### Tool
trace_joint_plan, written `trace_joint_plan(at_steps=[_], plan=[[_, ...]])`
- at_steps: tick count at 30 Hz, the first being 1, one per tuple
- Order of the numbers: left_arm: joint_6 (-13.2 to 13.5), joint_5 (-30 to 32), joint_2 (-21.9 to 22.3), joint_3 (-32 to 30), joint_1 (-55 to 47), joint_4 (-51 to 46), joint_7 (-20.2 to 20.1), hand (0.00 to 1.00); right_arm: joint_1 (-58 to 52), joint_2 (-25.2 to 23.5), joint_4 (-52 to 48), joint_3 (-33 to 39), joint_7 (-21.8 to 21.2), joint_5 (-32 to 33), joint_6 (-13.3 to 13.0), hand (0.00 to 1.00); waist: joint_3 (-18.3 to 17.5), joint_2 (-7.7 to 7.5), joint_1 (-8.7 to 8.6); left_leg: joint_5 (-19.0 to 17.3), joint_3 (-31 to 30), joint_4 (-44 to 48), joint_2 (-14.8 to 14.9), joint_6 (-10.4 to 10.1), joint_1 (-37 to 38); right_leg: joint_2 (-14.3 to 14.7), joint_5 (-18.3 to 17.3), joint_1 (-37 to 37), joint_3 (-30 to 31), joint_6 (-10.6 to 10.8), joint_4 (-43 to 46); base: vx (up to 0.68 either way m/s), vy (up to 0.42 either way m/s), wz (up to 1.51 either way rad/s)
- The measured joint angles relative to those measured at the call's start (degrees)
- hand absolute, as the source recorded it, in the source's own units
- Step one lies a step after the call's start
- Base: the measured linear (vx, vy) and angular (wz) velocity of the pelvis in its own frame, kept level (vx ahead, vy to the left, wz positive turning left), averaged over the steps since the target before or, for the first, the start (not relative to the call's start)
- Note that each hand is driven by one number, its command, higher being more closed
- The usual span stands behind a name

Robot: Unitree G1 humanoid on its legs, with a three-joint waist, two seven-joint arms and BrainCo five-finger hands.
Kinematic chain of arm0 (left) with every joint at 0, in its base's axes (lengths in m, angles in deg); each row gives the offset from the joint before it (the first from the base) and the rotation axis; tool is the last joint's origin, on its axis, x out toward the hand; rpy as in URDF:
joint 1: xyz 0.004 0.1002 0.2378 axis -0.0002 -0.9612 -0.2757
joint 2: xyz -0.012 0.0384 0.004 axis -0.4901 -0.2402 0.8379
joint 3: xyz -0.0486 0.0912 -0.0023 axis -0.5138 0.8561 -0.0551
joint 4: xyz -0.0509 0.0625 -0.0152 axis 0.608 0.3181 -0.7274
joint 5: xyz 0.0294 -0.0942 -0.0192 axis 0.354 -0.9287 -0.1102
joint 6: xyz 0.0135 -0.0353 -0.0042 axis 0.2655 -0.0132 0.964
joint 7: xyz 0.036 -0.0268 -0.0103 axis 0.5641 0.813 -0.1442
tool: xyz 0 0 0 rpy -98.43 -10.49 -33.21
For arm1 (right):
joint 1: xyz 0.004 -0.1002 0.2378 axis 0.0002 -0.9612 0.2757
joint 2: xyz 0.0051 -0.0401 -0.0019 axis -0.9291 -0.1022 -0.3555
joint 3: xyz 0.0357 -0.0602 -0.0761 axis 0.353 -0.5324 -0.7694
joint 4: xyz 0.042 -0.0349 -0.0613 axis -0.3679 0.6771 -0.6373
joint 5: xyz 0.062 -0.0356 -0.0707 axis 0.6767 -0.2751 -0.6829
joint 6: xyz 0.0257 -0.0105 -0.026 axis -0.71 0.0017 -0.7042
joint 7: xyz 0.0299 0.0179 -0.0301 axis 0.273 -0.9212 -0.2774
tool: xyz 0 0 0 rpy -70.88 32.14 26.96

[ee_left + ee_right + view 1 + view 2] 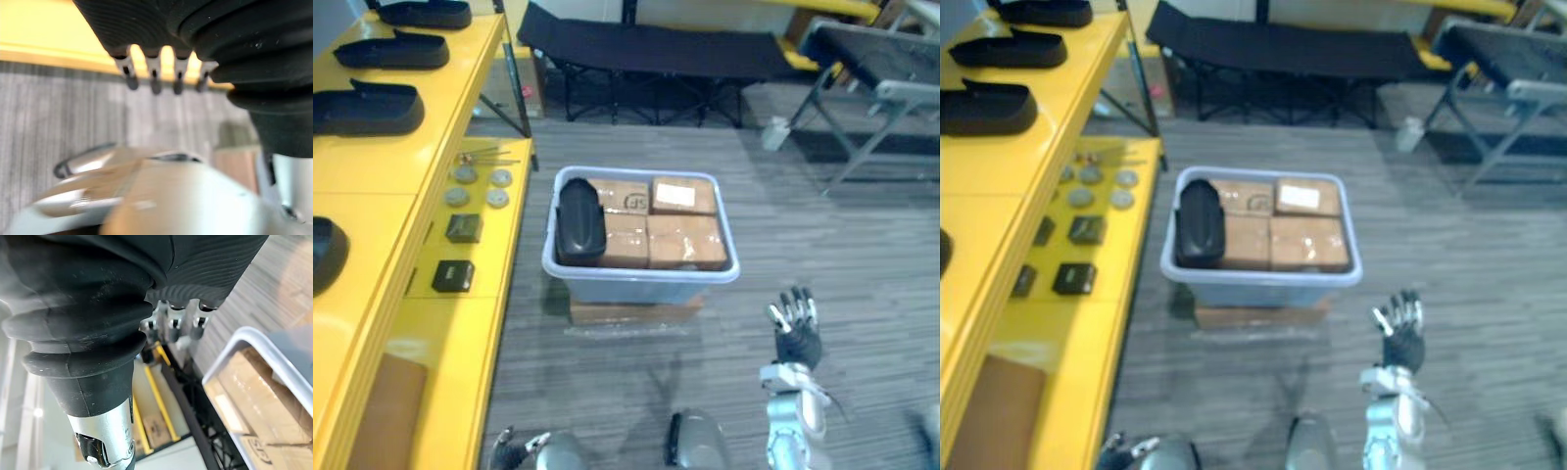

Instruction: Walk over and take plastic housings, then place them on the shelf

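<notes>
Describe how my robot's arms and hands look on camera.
The right robot hand has silver fingers with dark tips, a black ribbed cover over its back and wrist, then a silver-grey forearm. The left robot hand looks the same: black ribbed cover, silver dark-tipped fingers.

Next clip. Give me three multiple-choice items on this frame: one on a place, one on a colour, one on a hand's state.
1. Where in the bin does the black housing lie?
A. At its left end, beside the cardboard boxes
B. At its right end
C. Under the boxes

2. What colour is the shelf?
A. White
B. Yellow
C. Red

3. How is the right hand?
A. Shut on a housing
B. Shut on the bin's rim
C. Open, holding nothing

Answers:
1. A: the housing lies along the bin's left wall, and boxes fill the rest.
2. B: the shelf on the robot's left is yellow.
3. C: the fingers are straight, and the hand is raised apart from the bin.
</notes>
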Motion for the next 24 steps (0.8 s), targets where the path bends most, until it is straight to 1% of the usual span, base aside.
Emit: trace_joint_plan(at_steps=[1,2,3,4,5,6,7,8,9,10,11,12,13,14,15,16,17,18,19,20,22,24], plan=[[0.0,-0.5,-0.1,-0.1,0.0,0.3,-0.1,0.00,-0.2,0.1,-0.3,0.4,-0.5,0.0,0.7,0.00,0.1,0.14,-0.70,-0.6,-1.8,0.1,0.0,-1.0,0.2,0.0,2.3,0.4,2.3,3.1,-6.7,0.24,-0.180,0.63],[0.0,-0.7,-0.2,-0.3,0.0,0.4,-0.1,0.00,-0.4,0.1,-0.3,0.6,-0.9,0.0,1.1,0.00,0.1,0.15,-0.97,-1.1,-2.8,0.2,0.0,-1.6,0.5,0.0,2.9,0.7,3.3,4.1,-9.1,0.29,-0.274,0.92],[0.0,-2.4,-0.7,-0.5,0.0,0.4,-0.2,0.00,-1.2,0.1,-0.3,0.9,-1.8,-0.1,2.1,0.00,0.1,0.13,-1.16,-2.0,-5.2,0.3,0.0,-3.1,1.3,0.0,3.1,1.8,5.5,4.5,-11.2,0.31,-0.370,1.20],[0.0,-2.8,-1.0,-0.6,0.1,0.4,-0.2,0.00,-1.7,0.4,-0.2,1.1,-2.2,-0.6,3.0,0.00,0.0,0.46,-1.78,-3.1,-8.7,0.3,0.1,-4.8,2.2,0.3,5.8,2.8,7.2,6.0,-9.0,0.27,-0.361,1.35],[-0.1,-2.8,-1.0,-0.6,0.1,0.5,-0.2,0.00,-1.9,0.8,-0.2,1.2,-2.3,-0.6,3.3,0.00,-0.4,1.37,-2.36,-3.4,-10.8,0.0,0.9,-5.3,2.2,1.3,7.2,2.6,7.5,6.8,-6.1,0.29,-0.384,1.32],[-0.2,-2.9,1.3,-0.5,-0.2,0.2,-0.2,0.00,-2.2,3.0,-0.2,1.6,-2.6,-0.7,3.9,0.00,-2.5,4.76,-1.96,-2.9,-13.5,-2.9,3.6,-6.0,2.4,4.2,1.6,0.0,5.0,5.4,1.4,0.33,-0.345,0.84],[-0.2,-2.9,2.1,-0.5,-0.6,0.1,-0.3,0.00,-2.1,3.6,-0.2,1.5,-2.8,-0.6,4.0,0.00,-3.1,5.94,-1.74,-1.4,-14.3,-4.3,4.4,-6.2,2.5,4.6,-0.1,-1.1,3.9,4.9,4.1,0.36,-0.322,0.70],[-0.3,-2.8,3.2,-0.6,-0.8,0.3,-0.4,0.00,-0.8,3.7,-0.1,1.7,-2.9,-0.6,4.3,0.00,-3.1,6.66,-1.83,0.9,-15.8,-5.2,4.9,-5.8,2.3,4.6,-2.3,-2.0,2.3,3.8,7.7,0.37,-0.323,0.64],[-0.6,-2.8,4.3,-0.5,-1.0,0.4,-0.5,0.00,0.7,3.7,0.0,2.2,-2.9,-0.6,5.2,0.00,-3.1,6.81,-2.26,4.6,-15.9,-5.6,5.4,-2.7,1.7,4.3,-3.7,-1.8,0.5,2.3,9.8,0.35,-0.350,1.03],[-0.7,-2.4,5.1,-0.6,-1.2,0.1,-0.7,0.00,0.8,3.7,0.0,3.3,-3.4,-0.6,5.3,0.00,-3.0,6.62,-2.61,8.6,-15.5,-6.1,6.0,0.3,0.9,3.9,-4.3,0.4,-2.0,1.2,9.4,0.33,-0.356,1.12],[-0.7,-2.3,4.7,-0.5,-1.3,-0.1,-0.8,0.00,0.4,3.7,0.0,4.2,-3.8,-0.5,5.3,0.00,-2.7,6.14,-2.53,10.2,-14.9,-6.5,6.0,0.7,1.0,3.6,-4.8,2.0,-3.2,0.4,8.6,0.30,-0.336,1.31],[-0.5,-2.2,4.5,-0.4,-1.3,-0.2,-0.8,0.00,0.2,3.6,0.0,5.6,-4.1,-0.5,5.2,0.00,-2.5,5.79,-2.43,10.7,-11.9,-6.4,5.3,-0.1,0.5,2.6,-5.3,5.6,-5.5,-0.5,6.4,0.27,-0.294,1.25],[-0.5,-2.1,4.5,-0.3,-1.3,-0.3,-0.9,0.00,-0.2,3.8,-0.2,7.0,-4.1,-0.6,5.1,0.00,-2.4,5.51,-2.53,10.7,-8.7,-6.2,4.3,-0.2,-0.4,1.6,-5.3,8.0,-7.7,-0.5,4.5,0.27,-0.294,1.57],[-0.5,-2.0,4.3,-0.3,-1.2,-1.1,-1.0,0.00,-0.4,4.0,-0.4,8.8,-3.8,-0.6,4.7,0.00,-2.3,5.14,-2.67,10.8,-3.8,-6.5,1.8,-0.2,-2.2,0.0,-5.3,10.7,-10.9,-0.5,1.9,0.20,-0.185,1.30],[-0.5,-1.9,4.1,-0.2,-1.1,-1.7,-1.0,0.00,-0.5,4.2,-0.3,9.4,-3.3,-1.0,4.4,0.00,-2.2,4.99,-2.64,11.1,-1.6,-6.9,0.6,0.1,-3.3,-0.6,-5.3,11.9,-12.3,-0.5,0.8,0.13,-0.095,1.35],[-0.5,-1.3,4.1,0.1,-1.1,-2.5,-1.2,0.00,-0.5,4.6,-0.3,10.0,-1.7,-2.6,3.5,0.00,-2.2,5.08,-2.46,13.3,1.1,-9.5,-1.9,0.2,-5.0,-1.4,-5.2,13.1,-14.9,-0.4,-0.8,0.08,-0.027,1.04],[-0.6,0.0,4.1,0.1,-1.1,-2.4,-1.6,0.00,-0.4,4.7,-0.3,10.3,-0.6,-3.7,2.9,0.00,-2.2,4.99,-1.98,15.5,2.6,-12.3,-3.0,-0.3,-4.7,-1.6,-5.1,13.7,-16.2,0.1,-1.6,0.08,0.004,0.88],[-0.6,0.2,4.0,0.1,-1.1,-2.4,-1.8,0.00,-0.1,4.3,-0.4,10.2,0.1,-4.6,2.6,0.00,-2.1,4.86,-1.77,16.1,2.3,-13.9,-3.6,-0.6,-4.3,-1.7,-4.7,14.0,-16.5,0.7,-2.1,0.06,0.049,0.49],[-0.5,0.1,3.5,0.0,-1.1,-2.5,-1.8,0.00,1.2,3.8,-0.5,9.8,1.5,-6.5,2.4,0.00,-1.8,4.08,-1.06,17.5,2.2,-16.6,-5.1,-0.1,-3.7,-2.4,-4.2,14.1,-16.5,1.5,-3.4,0.06,0.105,0.24],[-0.8,0.0,3.0,0.0,-1.0,-3.0,-2.0,0.00,3.2,3.8,0.0,9.5,3.6,-9.7,2.4,0.00,-1.0,3.20,-0.43,17.9,2.2,-17.2,-6.1,0.2,-4.1,-2.9,-3.7,14.2,-16.5,2.5,-5.0,0.03,0.091,0.14],[-1.8,0.1,2.3,0.1,-0.9,-2.8,-2.2,0.00,6.7,3.9,2.7,9.1,6.1,-10.8,2.4,0.00,-0.4,2.58,-0.07,17.9,1.4,-16.4,-6.8,0.3,-5.5,-3.1,-2.9,14.3,-16.5,3.6,-6.7,0.00,0.083,0.16],[-1.8,0.1,2.4,0.2,-0.2,-2.8,-2.1,0.00,9.7,4.2,5.1,9.1,8.7,-11.6,2.5,0.00,0.9,3.01,0.56,17.6,0.6,-15.5,-7.2,0.6,-5.9,-3.2,-1.9,15.3,-17.1,4.0,-7.8,-0.02,0.077,0.22]])
